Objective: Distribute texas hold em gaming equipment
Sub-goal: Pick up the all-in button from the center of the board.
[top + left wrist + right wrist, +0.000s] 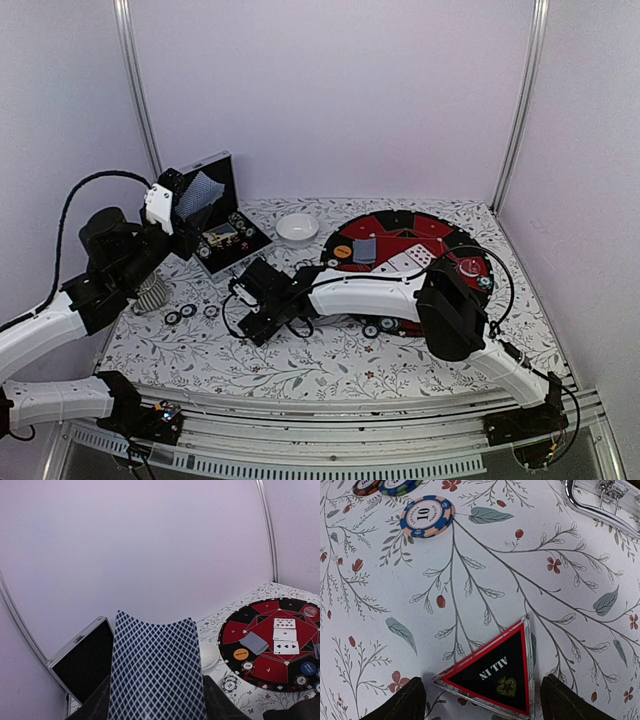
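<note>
The left claw [156, 707] pinches a card [156, 660] that hides its lower view; the right claw [482, 702] is wide open and empty, with room each side of the triangle marker [495, 672].

**Cam setup**

Top cam's up high at the near edge, looking down on the whole table [330, 365]. Left wrist cam faces across at the round mat [233, 632], which top catches too. Right wrist cam stares down at the same table, close up.

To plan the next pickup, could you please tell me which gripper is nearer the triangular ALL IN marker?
Right. The right gripper has its open fingers either side of the ALL IN marker; the left gripper is by the open case, holding playing cards.
</note>
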### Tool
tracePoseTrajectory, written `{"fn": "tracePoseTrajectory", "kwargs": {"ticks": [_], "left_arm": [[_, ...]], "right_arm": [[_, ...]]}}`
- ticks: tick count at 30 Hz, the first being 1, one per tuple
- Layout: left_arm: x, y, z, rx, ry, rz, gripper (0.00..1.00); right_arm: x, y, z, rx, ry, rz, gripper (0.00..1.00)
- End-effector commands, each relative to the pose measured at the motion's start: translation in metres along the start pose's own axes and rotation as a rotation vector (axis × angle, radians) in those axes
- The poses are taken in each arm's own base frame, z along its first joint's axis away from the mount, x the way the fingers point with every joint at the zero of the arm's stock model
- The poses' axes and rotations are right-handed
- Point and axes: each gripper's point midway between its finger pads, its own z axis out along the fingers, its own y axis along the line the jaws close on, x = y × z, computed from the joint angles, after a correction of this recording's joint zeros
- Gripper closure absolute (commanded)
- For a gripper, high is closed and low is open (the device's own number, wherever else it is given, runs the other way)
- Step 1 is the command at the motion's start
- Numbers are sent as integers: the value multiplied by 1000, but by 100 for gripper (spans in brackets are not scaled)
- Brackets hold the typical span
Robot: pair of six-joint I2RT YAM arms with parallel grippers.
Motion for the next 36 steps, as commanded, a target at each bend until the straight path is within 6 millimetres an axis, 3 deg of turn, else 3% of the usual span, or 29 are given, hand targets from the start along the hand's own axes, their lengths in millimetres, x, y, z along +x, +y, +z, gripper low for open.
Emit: {"fn": "tracePoseTrajectory", "kwargs": {"ticks": [1,15,27,31,36], "left_arm": [[-17,9,0,-18,-40,-15,49],[-18,8,0,-15,-44,-15,49],[-18,7,-1,-8,-46,-16,49],[-19,7,-1,-5,-48,-16,49],[-19,7,-1,-6,-49,-17,49]], "right_arm": [[70,-22,39,67,195,31,21],[62,-21,33,60,170,30,41],[-9,-22,-36,52,-33,60,46],[-23,-31,-59,51,-82,82,46],[-36,-56,-100,62,-147,139,47]]}}
